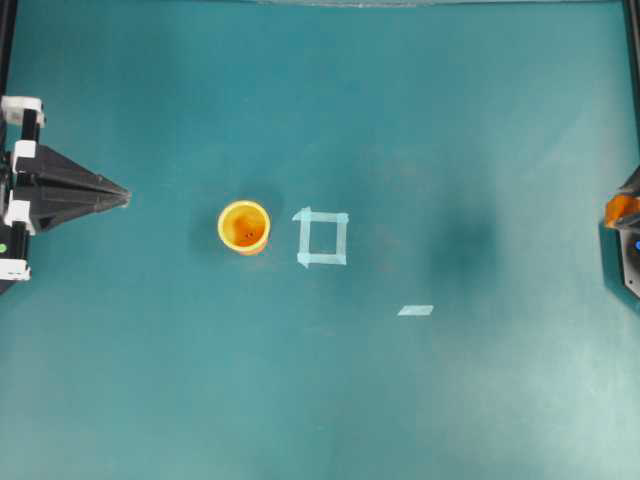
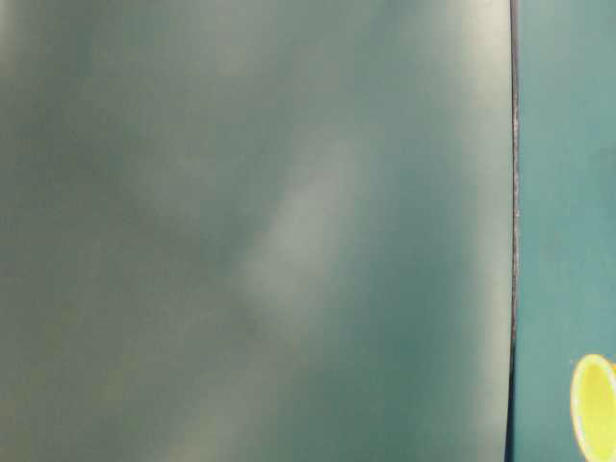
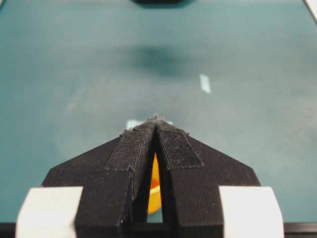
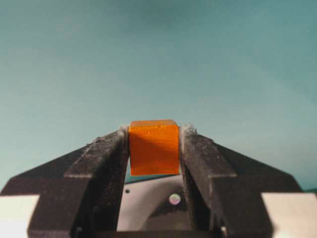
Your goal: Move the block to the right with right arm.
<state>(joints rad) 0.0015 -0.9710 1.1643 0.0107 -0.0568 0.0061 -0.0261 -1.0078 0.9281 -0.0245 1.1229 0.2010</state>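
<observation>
No writing, label, brand or number can be read anywhere — none at all.

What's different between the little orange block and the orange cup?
The block is a small cube with flat faces; the cup is round, hollow and open at the top. The block is pinched between the fingers of the right hand at the table's right edge, while the cup stands alone on the table, beside a taped square. The block is a deeper orange; the cup looks yellower. Both are orange-toned.
</observation>
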